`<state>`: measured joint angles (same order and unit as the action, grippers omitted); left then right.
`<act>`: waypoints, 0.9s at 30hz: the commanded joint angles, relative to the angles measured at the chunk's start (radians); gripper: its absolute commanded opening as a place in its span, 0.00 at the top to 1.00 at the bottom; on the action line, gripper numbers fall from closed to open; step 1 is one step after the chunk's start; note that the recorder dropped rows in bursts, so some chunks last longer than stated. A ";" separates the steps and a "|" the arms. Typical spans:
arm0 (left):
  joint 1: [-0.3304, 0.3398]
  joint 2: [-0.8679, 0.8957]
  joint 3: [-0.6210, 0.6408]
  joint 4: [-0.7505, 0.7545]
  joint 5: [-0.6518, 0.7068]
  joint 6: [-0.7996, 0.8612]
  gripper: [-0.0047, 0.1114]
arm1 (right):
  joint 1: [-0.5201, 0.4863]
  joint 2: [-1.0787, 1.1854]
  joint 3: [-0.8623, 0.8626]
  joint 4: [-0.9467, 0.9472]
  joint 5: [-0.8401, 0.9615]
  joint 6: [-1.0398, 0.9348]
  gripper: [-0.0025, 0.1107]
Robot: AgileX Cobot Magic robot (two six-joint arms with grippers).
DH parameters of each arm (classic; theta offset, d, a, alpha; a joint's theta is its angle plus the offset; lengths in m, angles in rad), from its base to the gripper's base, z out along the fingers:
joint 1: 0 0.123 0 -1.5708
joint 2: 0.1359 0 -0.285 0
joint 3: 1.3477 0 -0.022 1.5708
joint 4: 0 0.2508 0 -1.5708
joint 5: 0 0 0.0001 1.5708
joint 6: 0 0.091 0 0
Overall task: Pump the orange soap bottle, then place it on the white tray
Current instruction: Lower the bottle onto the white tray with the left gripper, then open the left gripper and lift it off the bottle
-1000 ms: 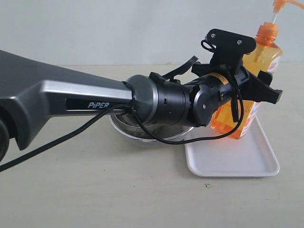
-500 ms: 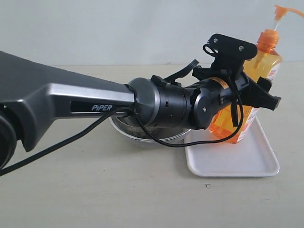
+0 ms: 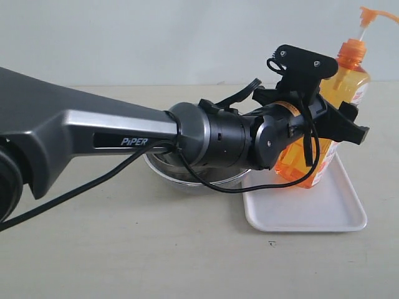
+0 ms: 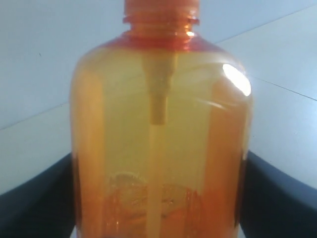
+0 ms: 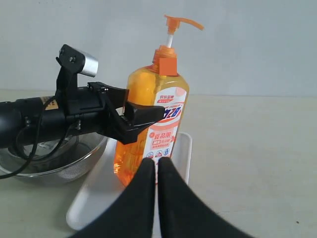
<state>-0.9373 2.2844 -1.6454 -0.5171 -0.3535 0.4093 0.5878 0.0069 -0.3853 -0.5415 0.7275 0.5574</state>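
The orange soap bottle (image 3: pixel 351 78) leans slightly with its base on the white tray (image 3: pixel 312 215), gripped round its body by the left gripper (image 3: pixel 346 121), the right gripper (image 5: pixel 157 166) pinched shut on nothing nearby; placing seems almost done, needing a gentle release, and the bottle sits a touch lower than a second ago.

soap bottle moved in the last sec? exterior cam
Yes. The orange soap bottle has come down slightly toward the white tray, which has not shifted; its pump head, earlier cut by the frame top, now sits just below it.
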 commanded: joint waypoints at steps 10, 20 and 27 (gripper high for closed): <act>-0.003 -0.025 -0.018 -0.101 -0.029 -0.012 0.29 | 0.000 -0.007 -0.007 -0.007 -0.012 -0.010 0.98; -0.003 -0.113 -0.018 -0.103 0.072 0.052 0.29 | 0.000 -0.007 -0.007 -0.006 -0.012 -0.010 0.98; -0.001 -0.126 -0.018 -0.103 0.099 0.080 0.29 | 0.000 -0.007 -0.007 -0.006 -0.012 -0.010 0.98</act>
<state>-0.9373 2.1714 -1.6587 -0.6173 -0.2861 0.4763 0.5878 0.0069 -0.3853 -0.5415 0.7214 0.5540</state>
